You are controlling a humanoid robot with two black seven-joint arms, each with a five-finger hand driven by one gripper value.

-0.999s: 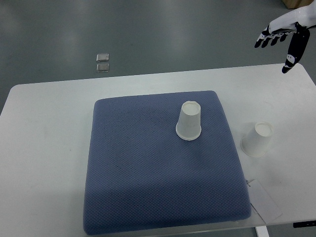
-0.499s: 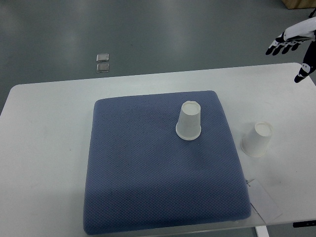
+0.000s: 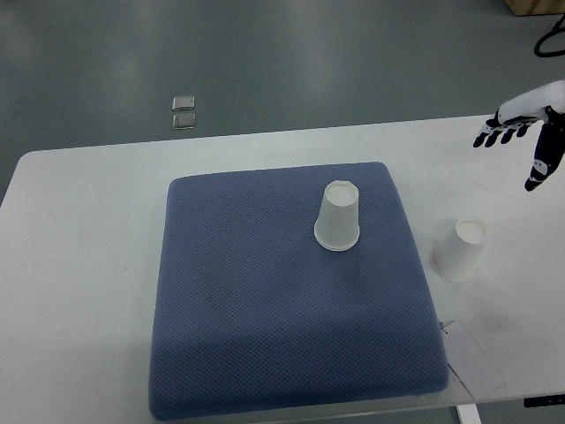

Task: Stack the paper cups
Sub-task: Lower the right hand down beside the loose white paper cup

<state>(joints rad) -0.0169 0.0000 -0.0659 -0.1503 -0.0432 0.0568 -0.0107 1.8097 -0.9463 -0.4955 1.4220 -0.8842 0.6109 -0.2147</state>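
Note:
Two white paper cups stand upside down. One cup (image 3: pixel 338 216) sits on the blue cushion (image 3: pixel 265 318), near its back right part. The other cup (image 3: pixel 460 249) rests on the white table (image 3: pixel 88 265) just right of the cushion. My right hand (image 3: pixel 523 141) hovers over the table's far right edge, above and to the right of the second cup, with its dark fingers spread and nothing in them. The left arm does not show.
A white paper label (image 3: pixel 472 358) lies on the table at the cushion's front right corner. Two small square plates (image 3: pixel 184 111) are set in the grey floor beyond the table. A brown box corner (image 3: pixel 530 5) shows at top right.
My right hand has come down from the top right corner toward the table's right edge, nearer to the cup beside the cushion. Both cups stay where they were.

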